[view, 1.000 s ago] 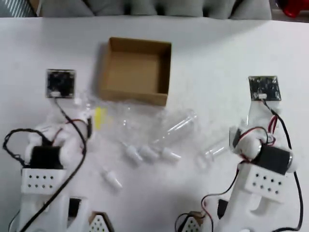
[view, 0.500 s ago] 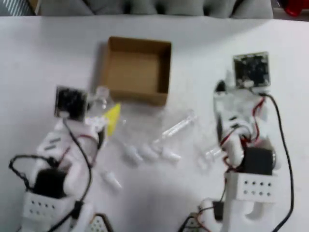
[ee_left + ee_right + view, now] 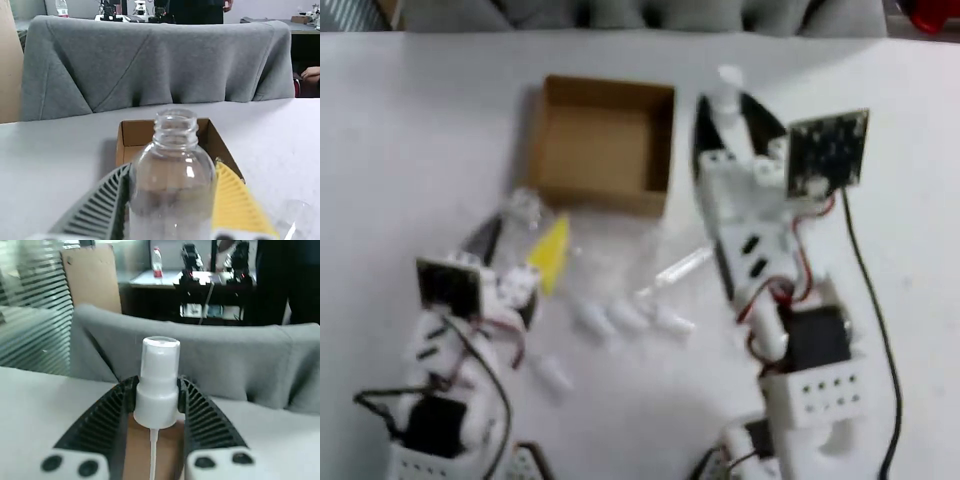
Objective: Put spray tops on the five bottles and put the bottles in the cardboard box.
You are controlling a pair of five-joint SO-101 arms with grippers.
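Left gripper (image 3: 172,170) was clamped on a clear bottle (image 3: 172,192), grey finger on one side and yellow finger on the other. The bottle stood upright in the grip with its threaded neck open, and it sat just off the cardboard box (image 3: 590,198) at the near-left corner, on the arm side. In the left wrist view the box (image 3: 134,136) lay straight behind the bottle, open side up. Right gripper (image 3: 157,390) was closed on a white spray top (image 3: 159,375), with both black fingers pinching its collar, nozzle end up and the thin dip tube (image 3: 152,450) hanging down between the fingers. In the high view that gripper (image 3: 725,110) was just beside the box's right wall, toward the far corner, with the spray top (image 3: 728,82) at its tip. Three loose spray tops (image 3: 625,318) lay in a row on the white table (image 3: 420,100) in front of the box, and a fourth (image 3: 552,372) lay farther out from the box, nearer the left arm. One clear bottle (image 3: 682,265) lay on its side in front of the box's near-right corner. Other clear bottles near it were too blurred to count. A grey padded seat back (image 3: 150,65) stood beyond the box's far side.
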